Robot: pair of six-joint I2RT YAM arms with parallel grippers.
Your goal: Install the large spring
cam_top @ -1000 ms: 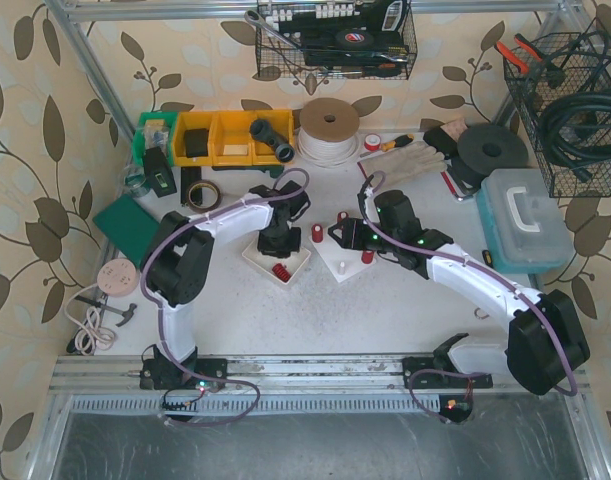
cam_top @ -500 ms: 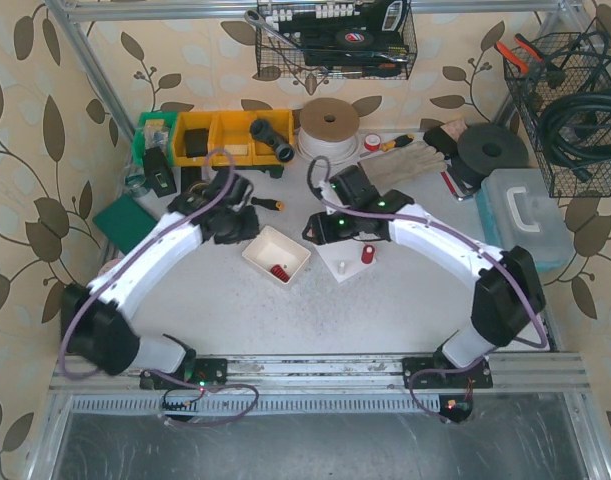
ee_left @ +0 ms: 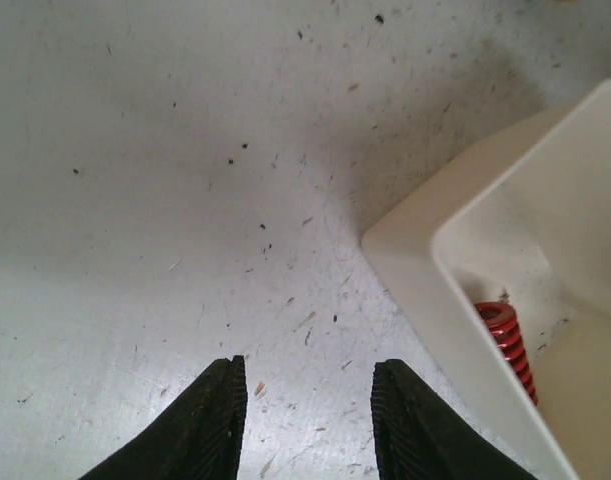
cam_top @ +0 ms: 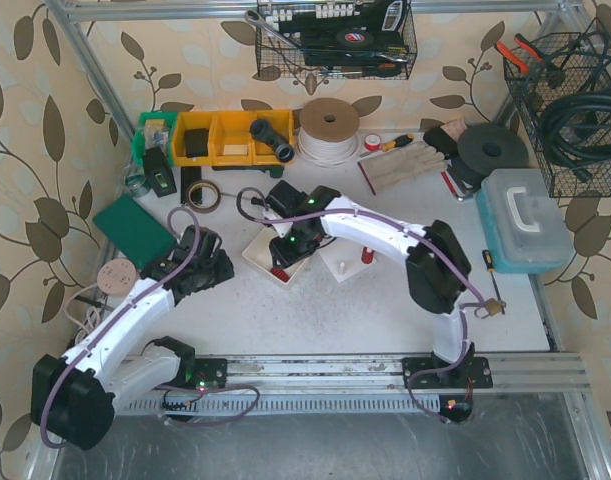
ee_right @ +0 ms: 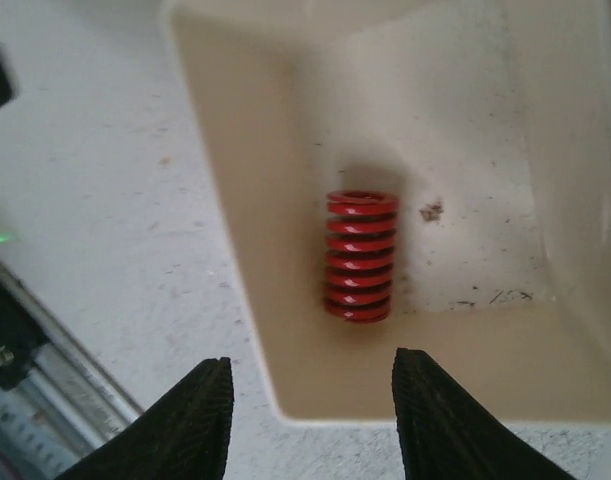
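Note:
A large red spring (cam_top: 280, 272) lies on its side in the cream tray (cam_top: 253, 254). It fills the middle of the right wrist view (ee_right: 361, 255) and shows at the right edge of the left wrist view (ee_left: 505, 335). My right gripper (cam_top: 286, 260) hovers over the tray (ee_right: 235, 200), open and empty, its jaws just short of the spring (ee_right: 310, 420). My left gripper (cam_top: 223, 270) is open and empty low over the bare table, just left of the tray (ee_left: 307, 420). A white base plate (cam_top: 337, 252) with pegs lies right of the tray, with a small red spring (cam_top: 368, 257) standing on it.
Yellow bins (cam_top: 225, 137), a tape roll (cam_top: 200, 194) and a green pad (cam_top: 125, 225) sit at the back left. A white cord spool (cam_top: 328, 128), gloves (cam_top: 405, 160) and a blue-lidded toolbox (cam_top: 525, 220) sit at the back and right. Wire baskets hang on the walls.
My right gripper has swung left from the base plate to above the tray. My left gripper has drawn back from the tray to the table at its left.

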